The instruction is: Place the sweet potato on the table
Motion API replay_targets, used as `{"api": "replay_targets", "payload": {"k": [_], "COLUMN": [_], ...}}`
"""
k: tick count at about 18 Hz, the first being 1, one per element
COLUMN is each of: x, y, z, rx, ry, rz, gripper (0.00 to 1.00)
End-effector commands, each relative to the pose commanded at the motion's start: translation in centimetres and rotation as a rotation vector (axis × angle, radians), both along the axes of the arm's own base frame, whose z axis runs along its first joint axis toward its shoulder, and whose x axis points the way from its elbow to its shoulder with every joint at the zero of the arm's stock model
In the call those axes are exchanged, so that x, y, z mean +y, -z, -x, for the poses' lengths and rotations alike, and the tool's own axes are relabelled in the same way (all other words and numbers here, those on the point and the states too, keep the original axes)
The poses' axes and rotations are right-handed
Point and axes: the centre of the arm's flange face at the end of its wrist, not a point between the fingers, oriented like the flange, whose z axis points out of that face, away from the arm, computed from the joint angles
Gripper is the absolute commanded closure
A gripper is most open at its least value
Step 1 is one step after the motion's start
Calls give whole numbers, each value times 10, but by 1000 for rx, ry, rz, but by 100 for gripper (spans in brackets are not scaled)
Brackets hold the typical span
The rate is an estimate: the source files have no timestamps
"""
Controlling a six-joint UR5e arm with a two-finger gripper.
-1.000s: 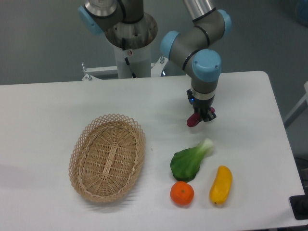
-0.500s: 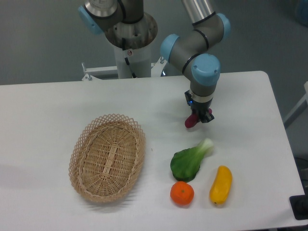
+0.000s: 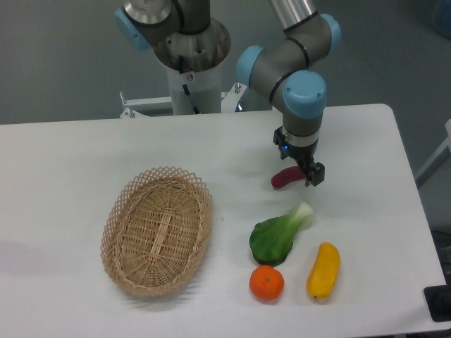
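No brand, label or writing can be read anywhere in this view.

The sweet potato (image 3: pixel 285 177) is a small, smooth, maroon tuber, finger-like in shape, lying on the white table (image 3: pixel 70 162) with its long axis running roughly left to right and its right end tilted slightly up in the picture. It sits right of the table's middle, above the bok choy (image 3: pixel 277 236) and well apart from the basket (image 3: pixel 158 230).

The gripper (image 3: pixel 304 172) points down over the potato's right end. Its dark fingers (image 3: pixel 314 175) look spread, with one seen clearly just right of the tuber; from this angle it seems to grip nothing, though whether a finger touches the potato is hard to tell.

The oval wicker basket lies left of centre. Below the bok choy sits an orange (image 3: pixel 266 282), and just to its right a yellow vegetable (image 3: pixel 323 270) stands nearly upright in the picture, near the front edge. The arm's blue-capped joints rise behind the table toward the picture's top edge.
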Motion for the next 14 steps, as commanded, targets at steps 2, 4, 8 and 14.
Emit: {"api": "replay_targets", "payload": {"k": [2, 4, 8, 14], "x": [3, 11, 26, 22], "y": [-26, -46, -100, -167], "z": [4, 8, 29, 58], "rx": [45, 76, 158, 231], "ry": [-49, -43, -65, -75], "rz": [-36, -94, -202, -230], "gripper": [0, 0, 0, 0]}}
